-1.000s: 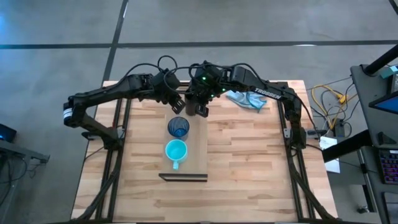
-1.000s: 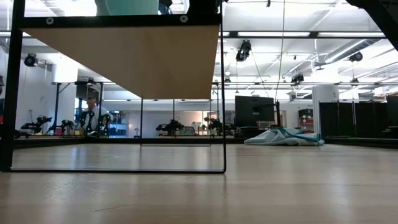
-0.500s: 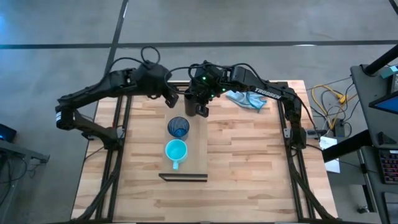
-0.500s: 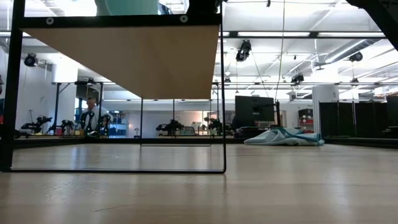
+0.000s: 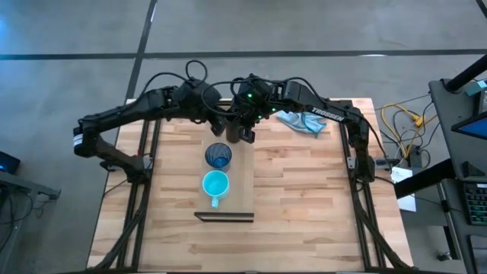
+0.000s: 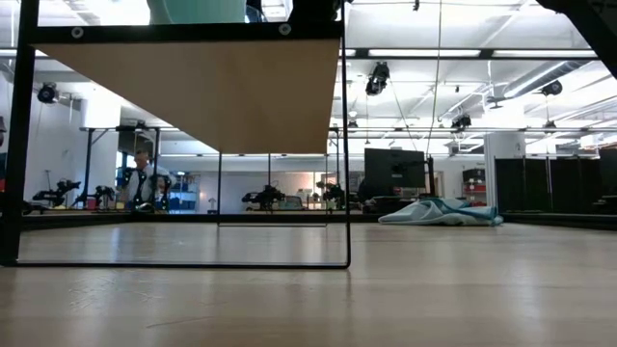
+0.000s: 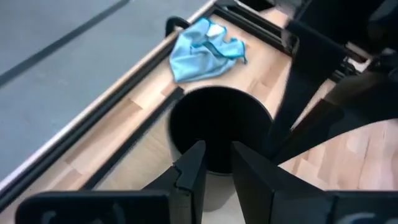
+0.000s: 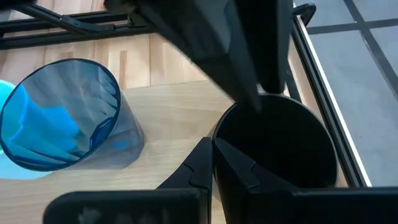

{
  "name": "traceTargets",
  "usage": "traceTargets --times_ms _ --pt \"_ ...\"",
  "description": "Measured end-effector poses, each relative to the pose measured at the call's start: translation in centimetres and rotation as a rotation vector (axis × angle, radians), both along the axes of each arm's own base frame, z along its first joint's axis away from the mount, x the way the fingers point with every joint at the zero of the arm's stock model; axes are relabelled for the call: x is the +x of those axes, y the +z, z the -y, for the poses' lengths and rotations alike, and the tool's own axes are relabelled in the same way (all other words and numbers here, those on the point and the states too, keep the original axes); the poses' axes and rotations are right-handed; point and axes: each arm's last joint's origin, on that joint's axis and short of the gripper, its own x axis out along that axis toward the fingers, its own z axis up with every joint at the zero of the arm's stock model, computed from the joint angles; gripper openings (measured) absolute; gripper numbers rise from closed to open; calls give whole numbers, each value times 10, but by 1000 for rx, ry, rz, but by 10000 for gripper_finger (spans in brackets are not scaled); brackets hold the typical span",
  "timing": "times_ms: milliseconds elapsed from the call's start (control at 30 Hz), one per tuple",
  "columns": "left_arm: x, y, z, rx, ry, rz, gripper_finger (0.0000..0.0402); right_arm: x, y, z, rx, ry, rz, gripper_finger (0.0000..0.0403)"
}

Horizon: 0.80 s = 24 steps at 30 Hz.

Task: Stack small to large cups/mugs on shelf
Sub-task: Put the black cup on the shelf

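The shelf (image 5: 242,183) is a pale board on a black frame. The turquoise mug (image 5: 215,184) and the translucent dark blue cup (image 5: 218,156) stand on it in a row. The black cup (image 5: 246,135) is at the board's far end, under my right gripper (image 5: 245,129), which is shut on it. My left gripper (image 5: 227,122) comes in from the left, and its slightly open fingers (image 7: 194,168) hover at the black cup's (image 7: 217,127) rim. I cannot tell whether they touch it. My right gripper (image 8: 214,144) pinches the black cup's rim (image 8: 219,132) on the side facing the blue cup (image 8: 68,118), apparently one finger inside and one outside, coming slanting from above. The cup stays upright over the shelf's far end; whether its base rests on the board does not show.
A light blue cloth (image 5: 302,120) lies crumpled on the slatted table near its far right edge, also seen in the low view (image 6: 439,212). The shelf's black frame legs (image 6: 347,145) stand on the table. Bare tabletop lies to the shelf's right and near side.
My left gripper drew back toward the table's far left corner, then swung back right toward the black cup and now sits higher than a second ago. The right gripper and all three cups have stayed in place.
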Motion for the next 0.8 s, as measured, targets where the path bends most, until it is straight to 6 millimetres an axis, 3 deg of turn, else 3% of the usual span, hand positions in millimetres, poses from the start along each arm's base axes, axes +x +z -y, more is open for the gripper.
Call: traceTargets --times_ms 400,667,800 --pt "6 -5 0 -4 -28 -21 61 0 0 0 31 -29 0 11" --pt "6 -5 0 -4 -28 -21 61 0 0 0 64 -75 1 47" --pt "6 -5 0 -4 -28 -21 61 0 0 2 0 -103 -7 70"
